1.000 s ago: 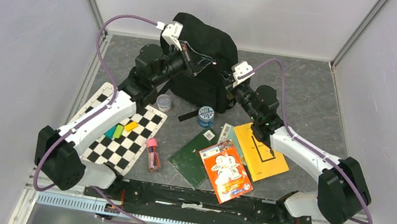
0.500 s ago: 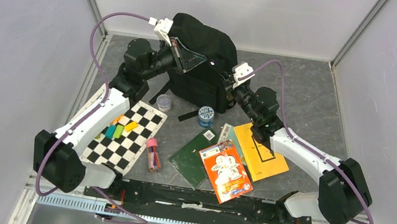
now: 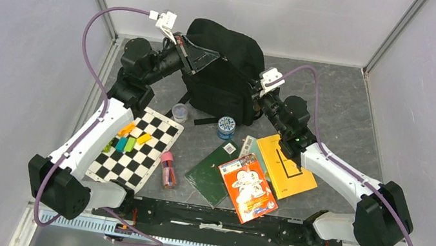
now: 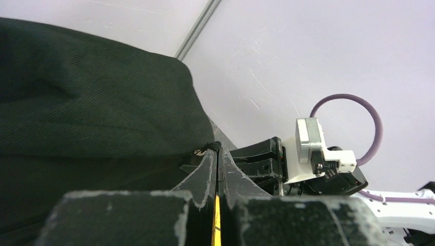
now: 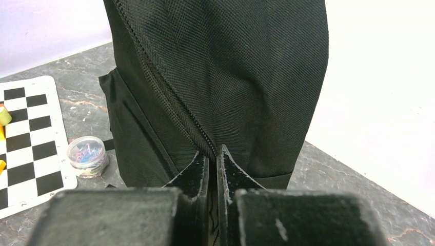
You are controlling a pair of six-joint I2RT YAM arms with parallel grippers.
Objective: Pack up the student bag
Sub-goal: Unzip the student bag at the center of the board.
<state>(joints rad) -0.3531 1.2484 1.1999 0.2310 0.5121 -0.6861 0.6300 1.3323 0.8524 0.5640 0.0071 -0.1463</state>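
Now the student bag [image 3: 225, 81] stands on the worktop [image 3: 348, 110]. The left claw [image 4: 216, 149] pinches its zipper pull; the right claw [image 5: 212, 152] clamps its zipper seam [image 5: 172, 105].

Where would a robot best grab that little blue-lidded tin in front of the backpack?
Across its round side wall, coming straight down from above. The blue-lidded tin stands upright, lid up, so two fingers can straddle it. The student bag stands close behind and a black strap lies beside it, so a sideways approach looks more crowded.
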